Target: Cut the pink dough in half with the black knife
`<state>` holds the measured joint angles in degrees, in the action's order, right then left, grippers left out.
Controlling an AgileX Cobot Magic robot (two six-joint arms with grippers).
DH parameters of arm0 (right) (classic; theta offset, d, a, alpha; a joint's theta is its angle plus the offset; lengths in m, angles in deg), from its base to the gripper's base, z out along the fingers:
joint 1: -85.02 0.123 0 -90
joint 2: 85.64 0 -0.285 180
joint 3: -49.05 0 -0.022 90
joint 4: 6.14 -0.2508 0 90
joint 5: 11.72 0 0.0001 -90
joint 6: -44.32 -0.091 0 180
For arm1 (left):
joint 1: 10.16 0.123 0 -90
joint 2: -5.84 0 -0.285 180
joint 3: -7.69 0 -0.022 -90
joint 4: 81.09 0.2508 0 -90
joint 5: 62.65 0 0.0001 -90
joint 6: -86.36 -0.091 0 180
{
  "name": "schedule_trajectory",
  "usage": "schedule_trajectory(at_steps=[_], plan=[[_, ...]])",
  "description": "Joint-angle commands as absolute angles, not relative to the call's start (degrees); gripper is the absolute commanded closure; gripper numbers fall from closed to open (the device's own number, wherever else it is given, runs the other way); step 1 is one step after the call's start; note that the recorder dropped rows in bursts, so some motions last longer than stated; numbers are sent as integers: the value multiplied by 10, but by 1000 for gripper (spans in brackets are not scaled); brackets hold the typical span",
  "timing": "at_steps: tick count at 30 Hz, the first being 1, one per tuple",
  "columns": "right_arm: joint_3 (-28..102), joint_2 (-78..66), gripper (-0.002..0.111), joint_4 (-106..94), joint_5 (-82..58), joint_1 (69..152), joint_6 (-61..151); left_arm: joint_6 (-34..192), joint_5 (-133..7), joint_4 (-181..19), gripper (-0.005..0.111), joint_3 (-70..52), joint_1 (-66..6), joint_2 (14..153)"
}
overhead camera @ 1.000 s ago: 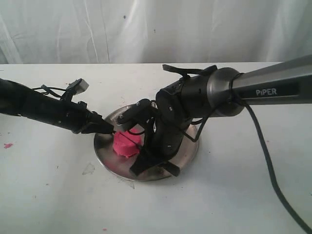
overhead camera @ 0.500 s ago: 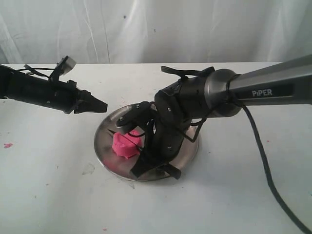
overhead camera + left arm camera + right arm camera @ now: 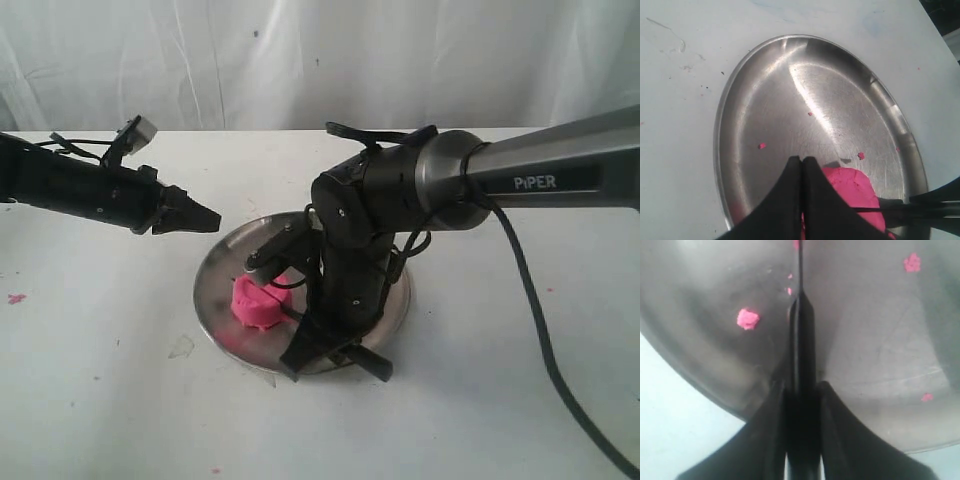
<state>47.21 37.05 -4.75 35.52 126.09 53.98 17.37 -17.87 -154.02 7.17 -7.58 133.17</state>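
The pink dough (image 3: 258, 303) sits as one lump on the left part of the round steel plate (image 3: 398, 300). In the left wrist view the dough (image 3: 855, 192) lies just behind my shut, empty left gripper (image 3: 802, 160). That left gripper (image 3: 207, 217) hovers above the table beside the plate's left rim, apart from the dough. My right gripper (image 3: 335, 352) stands at the plate's front edge, shut on the black knife (image 3: 800, 315). The thin blade (image 3: 900, 210) lies across the dough. Much of the knife is hidden by the right arm in the exterior view.
Tiny pink crumbs (image 3: 748, 318) dot the plate (image 3: 880, 340), and one pink speck (image 3: 16, 298) lies on the white table at the far left. A white curtain (image 3: 300, 60) hangs behind the table. The right arm's cable (image 3: 545, 340) trails across the table on the right.
My left gripper has moved away from the dough and drawn back up and to the left. The right gripper has shifted toward the plate's front edge with the knife.
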Motion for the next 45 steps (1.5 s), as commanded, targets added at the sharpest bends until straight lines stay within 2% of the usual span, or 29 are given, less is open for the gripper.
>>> schedule_trajectory(at_steps=[1,18,45], plan=[[474,366,105,-40,394,1260,548,176,-165,-1543,107,73,-74,1328],[501,366,105,-36,344,1260,548,176,-166,-1545,107,73,-74,1330],[501,378,105,-36,340,1260,552,176,-150,-1545,107,73,-76,1330]])
